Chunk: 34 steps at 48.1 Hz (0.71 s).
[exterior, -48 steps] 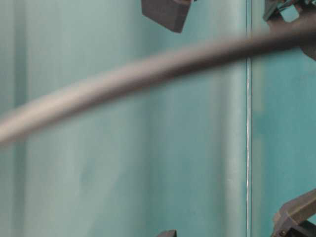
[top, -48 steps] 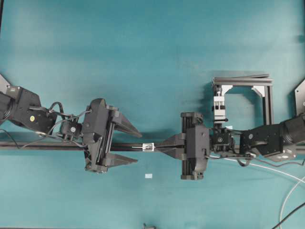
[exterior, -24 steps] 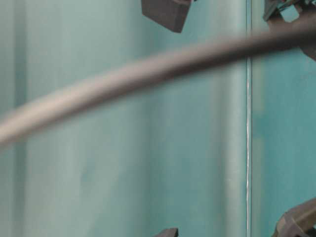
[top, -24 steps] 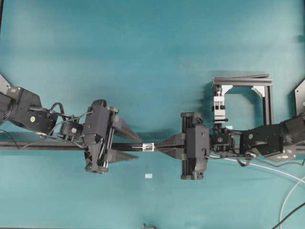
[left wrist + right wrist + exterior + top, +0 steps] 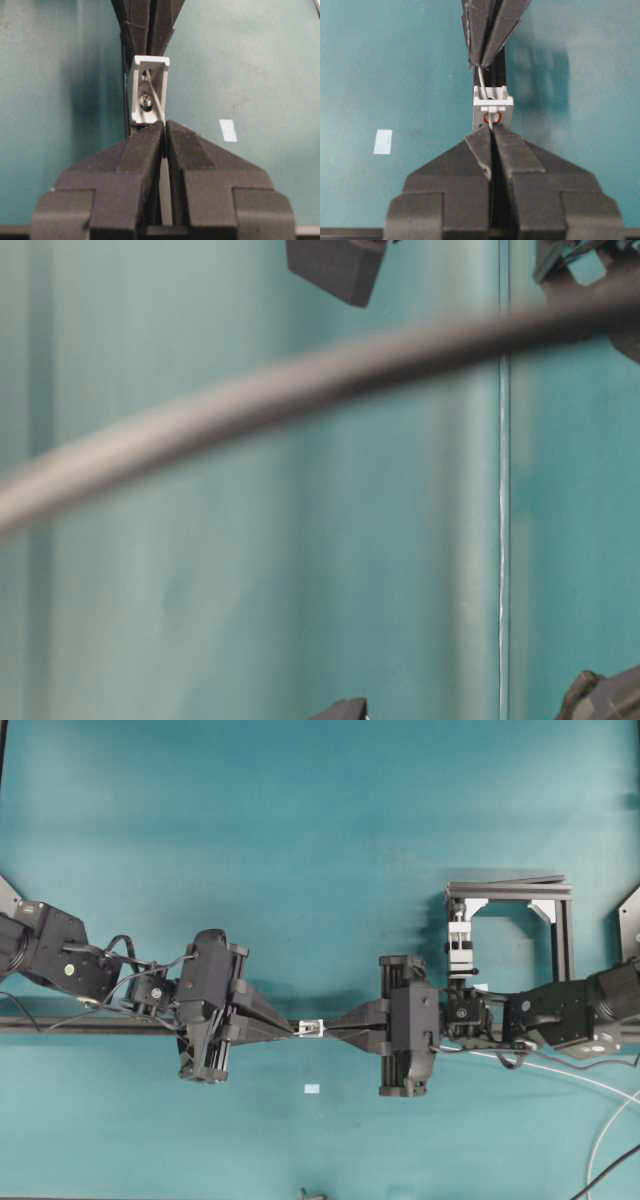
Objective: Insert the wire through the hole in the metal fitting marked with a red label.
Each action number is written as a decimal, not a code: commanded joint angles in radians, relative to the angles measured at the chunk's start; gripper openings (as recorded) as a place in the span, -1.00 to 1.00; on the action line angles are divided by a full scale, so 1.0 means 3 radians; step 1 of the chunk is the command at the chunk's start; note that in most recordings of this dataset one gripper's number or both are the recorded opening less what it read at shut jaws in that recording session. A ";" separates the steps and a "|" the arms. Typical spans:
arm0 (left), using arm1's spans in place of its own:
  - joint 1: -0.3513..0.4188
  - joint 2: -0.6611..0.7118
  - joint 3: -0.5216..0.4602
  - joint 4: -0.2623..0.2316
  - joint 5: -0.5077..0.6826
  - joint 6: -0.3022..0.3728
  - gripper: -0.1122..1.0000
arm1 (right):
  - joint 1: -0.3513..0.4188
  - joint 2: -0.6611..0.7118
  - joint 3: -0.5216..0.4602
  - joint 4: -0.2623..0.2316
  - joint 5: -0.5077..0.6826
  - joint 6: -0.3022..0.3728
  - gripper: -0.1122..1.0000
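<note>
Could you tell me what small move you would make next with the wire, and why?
Probably open the right hand so the left hand can draw the thin silvery wire onward: it already passes through the small silvery-white metal fitting, pinched on both sides.

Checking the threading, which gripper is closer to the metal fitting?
Neither clearly: left gripper meets the metal fitting from its left, right gripper from its right, both shut on the wire.

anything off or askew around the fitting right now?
Nothing looks damaged. The wire runs through the metal fitting, pinched by the left gripper on one side and the right gripper on the other. Only stray item: a small white paper scrap lying loose on the teal table.
</note>
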 commanded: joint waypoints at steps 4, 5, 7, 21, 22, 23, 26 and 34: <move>-0.0010 -0.0041 -0.0046 0.0000 -0.0010 0.0005 -0.97 | -0.0015 -0.0041 -0.0041 0.0000 0.0010 0.0010 -0.81; -0.0010 -0.0041 -0.0046 0.0000 -0.0010 0.0005 -0.97 | -0.0010 -0.0041 -0.0046 0.0000 0.0005 0.0010 -0.81; -0.0010 -0.0046 -0.0046 0.0000 -0.0005 0.0005 -0.97 | -0.0015 -0.0046 -0.0051 0.0000 -0.0005 0.0010 -0.81; -0.0010 -0.0041 -0.0036 0.0000 -0.0005 0.0005 -0.97 | -0.0015 -0.0112 -0.0046 -0.0005 -0.0015 0.0000 -0.81; -0.0010 -0.0046 -0.0036 0.0005 -0.0010 0.0005 -0.97 | -0.0015 -0.0112 -0.0046 -0.0005 -0.0015 0.0000 -0.81; -0.0010 -0.0046 -0.0036 0.0005 -0.0005 0.0005 -0.97 | -0.0015 -0.0112 -0.0046 -0.0005 -0.0020 0.0000 -0.81; -0.0010 -0.0046 -0.0036 0.0000 -0.0005 0.0005 -0.97 | -0.0015 -0.0112 -0.0046 -0.0005 -0.0041 0.0000 -0.80; -0.0015 -0.0046 -0.0026 0.0005 -0.0005 0.0005 -0.97 | -0.0015 -0.0112 -0.0046 0.0000 -0.0087 0.0005 -0.70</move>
